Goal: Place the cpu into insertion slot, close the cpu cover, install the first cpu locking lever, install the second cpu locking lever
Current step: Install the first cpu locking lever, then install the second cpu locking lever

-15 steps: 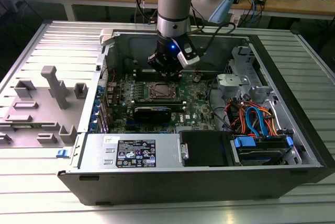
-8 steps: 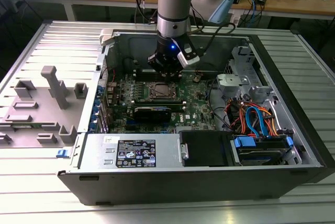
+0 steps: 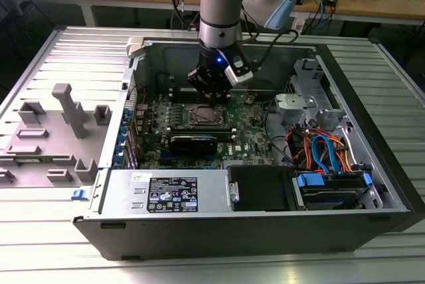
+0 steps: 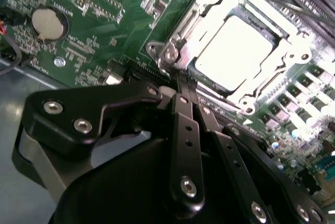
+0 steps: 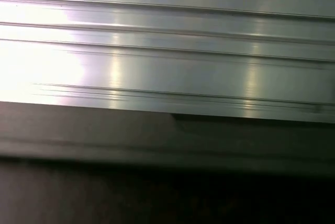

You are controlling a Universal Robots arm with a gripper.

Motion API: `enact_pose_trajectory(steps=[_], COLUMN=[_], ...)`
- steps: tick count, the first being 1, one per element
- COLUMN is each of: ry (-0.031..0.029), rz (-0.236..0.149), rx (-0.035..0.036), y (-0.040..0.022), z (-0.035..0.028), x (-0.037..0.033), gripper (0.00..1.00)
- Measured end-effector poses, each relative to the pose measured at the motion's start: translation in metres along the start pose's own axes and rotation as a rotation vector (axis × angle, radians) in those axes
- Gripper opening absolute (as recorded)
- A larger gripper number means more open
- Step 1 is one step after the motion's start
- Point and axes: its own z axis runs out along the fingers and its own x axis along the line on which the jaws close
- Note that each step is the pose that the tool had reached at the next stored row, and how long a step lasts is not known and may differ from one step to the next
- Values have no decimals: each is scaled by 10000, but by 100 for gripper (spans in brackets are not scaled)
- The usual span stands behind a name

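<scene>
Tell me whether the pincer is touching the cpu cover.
Cannot tell: in the second wrist view the pincer meets the cpu cover at its corner, contact unclear.

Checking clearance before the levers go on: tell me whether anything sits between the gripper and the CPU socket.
Nothing visible does. In the second wrist view the black gripper has its fingers closed together, tips right at the edge of the dark-metal square cpu cover, which lies down around the silver-grey square cpu. No cable or card crosses that gap.

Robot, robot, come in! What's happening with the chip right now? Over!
Gripper shut, tips at the socket's edge. Chip sitting in the socket, cover down around it. Nothing in the way.
</scene>
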Motion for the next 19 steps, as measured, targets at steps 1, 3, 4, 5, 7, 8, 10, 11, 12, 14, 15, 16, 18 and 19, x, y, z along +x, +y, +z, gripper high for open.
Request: enact_pose_trajectory(steps=[1, 3, 4, 5, 7, 8, 10, 11, 12, 14, 15, 16, 18, 19], ry=[0, -5, -4, 1, 5, 11, 16, 17, 17, 18, 18, 18, 19, 19], rz=[-1, -1, 0, 0, 2, 0, -1, -2, -1, -1, -1, -1, -1, -2], rx=[0, -9, 1, 31, 99, 165, 224, 228, 242, 258, 260, 262, 264, 265], y=[1, 3, 3, 2, 2, 1, 0, 0, 1, 1, 1, 1, 1, 1], z=[0, -13, -25, -40, -41, -41, -42, -42, -41, -41, -41, -41, -41, -41], x=[0, -1, -1, 0, 0, 0, 0, 0, 0, 0, 0, 0, 0, 0], gripper=[11, 11, 11, 11, 11, 11, 11, 11, 11, 11, 11, 11, 11, 11])
